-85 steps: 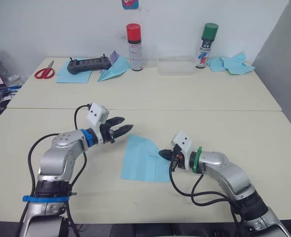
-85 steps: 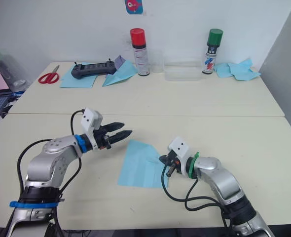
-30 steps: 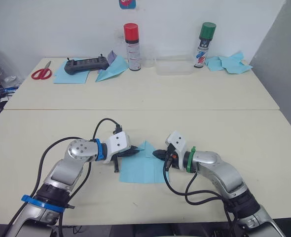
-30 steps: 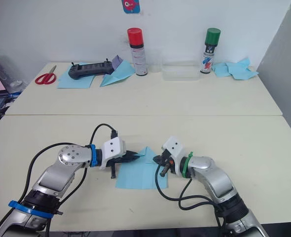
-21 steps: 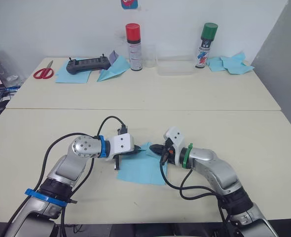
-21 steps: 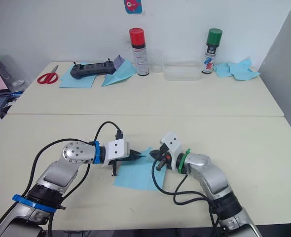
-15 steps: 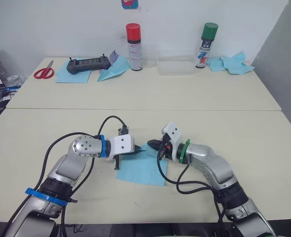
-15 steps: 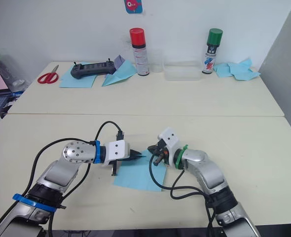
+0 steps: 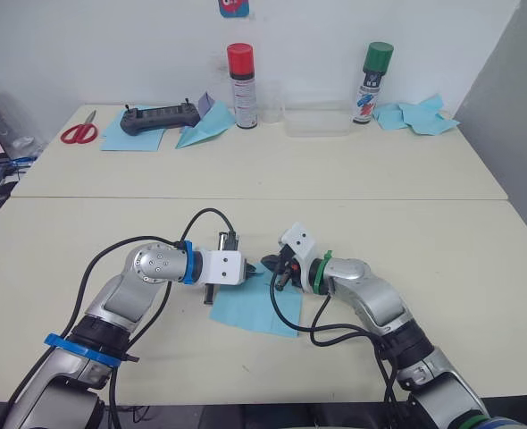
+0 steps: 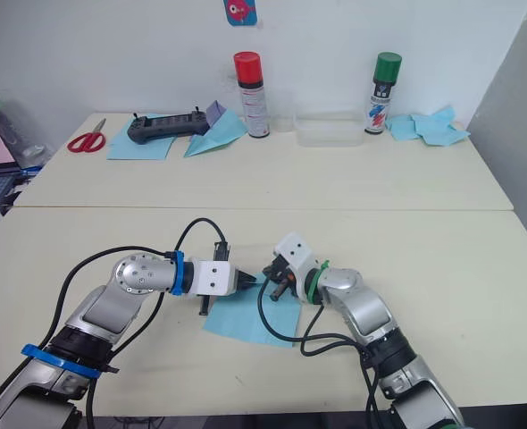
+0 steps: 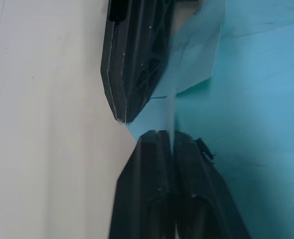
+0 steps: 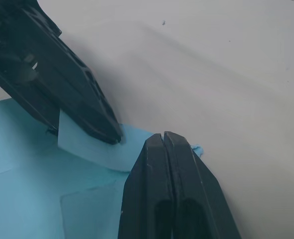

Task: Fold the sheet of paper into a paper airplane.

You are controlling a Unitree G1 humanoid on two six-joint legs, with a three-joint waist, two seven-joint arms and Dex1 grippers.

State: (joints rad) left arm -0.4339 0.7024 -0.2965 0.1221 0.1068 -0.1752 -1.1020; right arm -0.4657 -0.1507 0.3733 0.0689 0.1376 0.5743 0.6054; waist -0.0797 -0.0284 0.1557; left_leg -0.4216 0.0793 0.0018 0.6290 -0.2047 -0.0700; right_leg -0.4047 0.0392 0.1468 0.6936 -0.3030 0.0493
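On the near table (image 9: 85, 223) the left gripper (image 9: 251, 270) is seen pressed to the far edge of the sheet of paper (image 9: 250, 308), its fingers closed on a thin raised flap of the blue paper, as the left wrist view (image 11: 171, 124) makes plain; just to its right the right gripper (image 9: 271, 266) is met almost tip to tip with it, and has been brought inward and toward the far edge since the earlier pictures, whereas earlier it lay at the sheet's right side; the sheet itself has been left flat near the table's middle, with only that far corner lifted, so the fold is judged to be barely begun and a pinch or crease of the corner to be in hand; in the right wrist view the right gripper's fingers (image 12: 159, 179) are shown shut together, tips resting on the sheet's corner with no paper seen between them, a detail that is hidden in the head views, where the two tips merge into one dark mass.
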